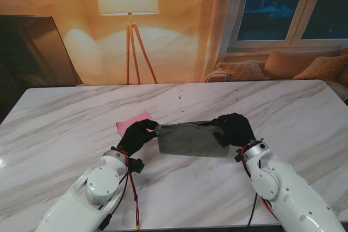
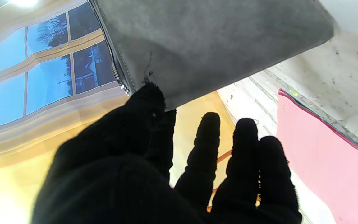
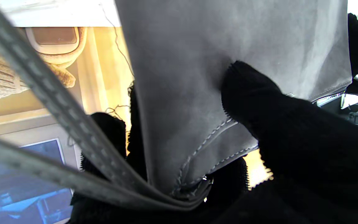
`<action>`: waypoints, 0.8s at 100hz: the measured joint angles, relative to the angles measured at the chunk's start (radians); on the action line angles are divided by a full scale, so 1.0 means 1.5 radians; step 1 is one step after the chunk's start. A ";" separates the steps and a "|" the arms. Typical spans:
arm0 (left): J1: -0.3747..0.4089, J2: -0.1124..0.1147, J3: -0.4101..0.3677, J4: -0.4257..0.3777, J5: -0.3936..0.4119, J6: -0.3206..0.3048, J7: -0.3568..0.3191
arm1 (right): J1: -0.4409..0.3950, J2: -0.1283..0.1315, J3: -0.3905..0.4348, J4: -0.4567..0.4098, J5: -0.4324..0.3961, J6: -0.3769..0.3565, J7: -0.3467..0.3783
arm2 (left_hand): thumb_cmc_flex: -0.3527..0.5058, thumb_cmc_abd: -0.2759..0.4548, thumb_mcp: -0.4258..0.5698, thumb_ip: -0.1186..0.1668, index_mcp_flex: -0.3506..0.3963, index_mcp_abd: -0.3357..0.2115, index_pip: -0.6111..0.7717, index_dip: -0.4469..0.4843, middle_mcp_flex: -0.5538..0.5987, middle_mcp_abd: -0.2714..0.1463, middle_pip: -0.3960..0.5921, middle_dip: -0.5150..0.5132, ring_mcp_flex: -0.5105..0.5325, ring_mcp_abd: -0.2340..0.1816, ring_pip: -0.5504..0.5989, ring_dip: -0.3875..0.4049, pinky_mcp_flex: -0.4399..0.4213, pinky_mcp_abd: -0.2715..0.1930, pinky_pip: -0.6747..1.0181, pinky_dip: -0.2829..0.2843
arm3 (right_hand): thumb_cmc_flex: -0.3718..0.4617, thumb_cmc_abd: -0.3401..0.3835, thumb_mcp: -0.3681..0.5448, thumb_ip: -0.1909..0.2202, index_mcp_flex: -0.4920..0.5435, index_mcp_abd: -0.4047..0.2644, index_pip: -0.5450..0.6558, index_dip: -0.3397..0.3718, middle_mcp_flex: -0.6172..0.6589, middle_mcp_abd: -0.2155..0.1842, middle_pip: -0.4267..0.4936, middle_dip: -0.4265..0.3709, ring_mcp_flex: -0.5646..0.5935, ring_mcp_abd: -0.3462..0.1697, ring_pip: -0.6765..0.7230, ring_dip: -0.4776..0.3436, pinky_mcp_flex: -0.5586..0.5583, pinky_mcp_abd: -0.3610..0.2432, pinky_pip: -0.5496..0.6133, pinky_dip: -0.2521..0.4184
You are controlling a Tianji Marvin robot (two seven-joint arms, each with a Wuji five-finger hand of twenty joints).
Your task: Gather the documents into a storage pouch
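A grey suede pouch (image 1: 193,139) is held up off the marble table between my two black-gloved hands. My left hand (image 1: 137,135) pinches its left end by the zipper, thumb (image 2: 149,102) against the fabric (image 2: 204,46), other fingers (image 2: 244,146) spread free. My right hand (image 1: 234,129) grips the pouch's right end, thumb (image 3: 247,90) pressed on the grey side (image 3: 197,62), with the strap (image 3: 73,130) looping past. A pink document (image 1: 134,123) lies flat on the table behind my left hand, also seen as the pink document (image 2: 322,155) beyond the fingers.
The white marble table (image 1: 65,129) stretches wide on both sides. Beyond its far edge stand a floor lamp (image 1: 129,4), a dark screen (image 1: 32,52) at the left and a sofa with cushions (image 1: 283,69) under the window.
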 measured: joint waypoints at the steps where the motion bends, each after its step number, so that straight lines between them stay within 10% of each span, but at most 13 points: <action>1: 0.000 0.000 0.000 0.000 0.000 0.000 0.000 | 0.000 0.000 0.000 0.000 0.001 0.000 0.001 | 0.000 0.000 0.000 0.000 0.000 0.000 0.000 0.000 0.000 0.000 0.000 0.000 0.000 0.000 0.000 0.000 0.000 0.000 0.000 0.000 | 0.000 -0.005 0.003 0.000 0.004 0.000 0.000 0.000 0.000 -0.001 0.000 0.000 -0.001 0.000 -0.013 -0.006 -0.006 0.002 -0.003 -0.001; 49: 0.014 0.003 -0.019 -0.017 0.017 -0.001 -0.003 | -0.024 0.014 0.029 -0.010 -0.012 -0.048 0.048 | -0.010 0.000 -0.003 0.000 0.002 0.001 -0.009 -0.001 0.000 0.000 0.000 -0.006 0.000 -0.002 -0.007 -0.004 0.000 -0.004 -0.006 0.000 | -0.061 -0.108 0.063 0.010 -0.004 -0.021 0.071 0.030 -0.054 -0.013 0.036 0.000 -0.066 -0.002 -0.077 0.012 -0.063 0.006 -0.064 -0.007; 80: 0.015 0.004 -0.022 -0.020 0.018 -0.001 -0.002 | -0.030 0.017 0.032 -0.015 -0.011 -0.047 0.064 | -0.010 0.000 -0.008 0.000 0.002 0.001 -0.016 -0.002 0.000 0.000 0.000 -0.006 0.001 -0.002 -0.007 -0.004 0.000 -0.004 -0.006 0.000 | -0.091 -0.065 0.077 0.038 -0.200 0.014 -0.200 0.125 -0.137 -0.007 0.034 -0.041 -0.068 -0.027 -0.004 0.045 -0.056 0.004 -0.067 0.013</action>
